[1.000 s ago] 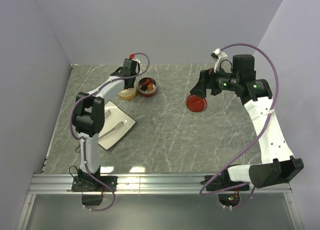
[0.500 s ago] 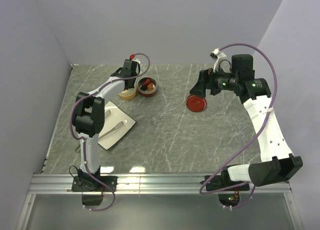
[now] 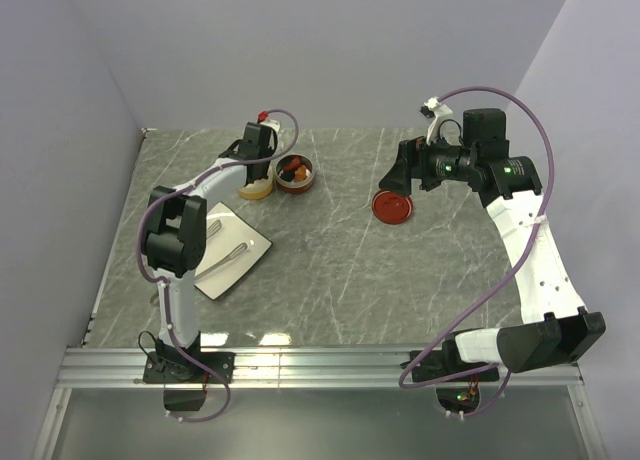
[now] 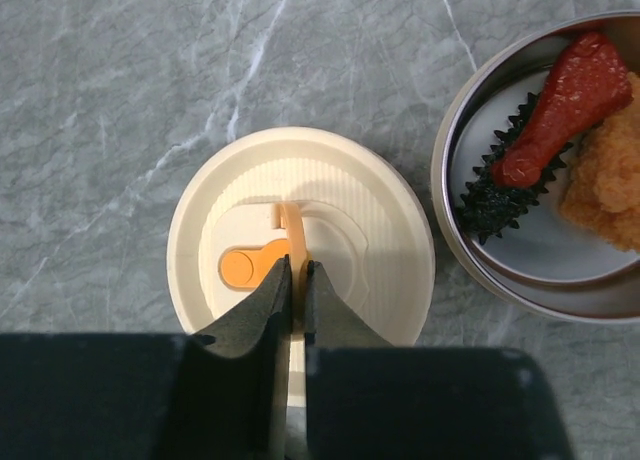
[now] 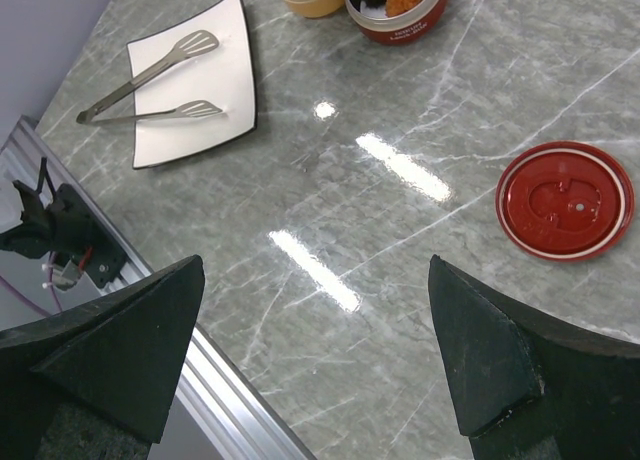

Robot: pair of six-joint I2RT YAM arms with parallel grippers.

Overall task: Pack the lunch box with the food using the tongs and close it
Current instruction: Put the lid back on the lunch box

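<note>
The cream lid [image 4: 300,230] lies flat on the cream tub [image 3: 255,188] of the lunch box. My left gripper [image 4: 297,267] is shut on the lid's thin orange strap [image 4: 291,223], straight above it. Beside it the dark red tub [image 4: 540,170] stands uncovered, with food in its steel inside: a red wedge [image 4: 565,95], an orange crumbly piece [image 4: 610,170] and a dark frilled cup [image 4: 495,195]. Its red lid [image 5: 565,200] lies alone on the table. My right gripper [image 5: 315,270] hangs wide open and holds nothing. The tongs [image 5: 150,85] rest on the white plate [image 5: 215,105].
The plate [image 3: 250,242] sits at the left, close to the left arm's elbow. The red lid [image 3: 392,207] lies just under the right gripper [image 3: 398,185]. An aluminium rail [image 5: 230,390] runs along the table's near edge. Grey walls stand at the back and sides.
The left wrist has shifted very slightly over the cream tub. The right arm, lids, plate and tongs stay where they were.
</note>
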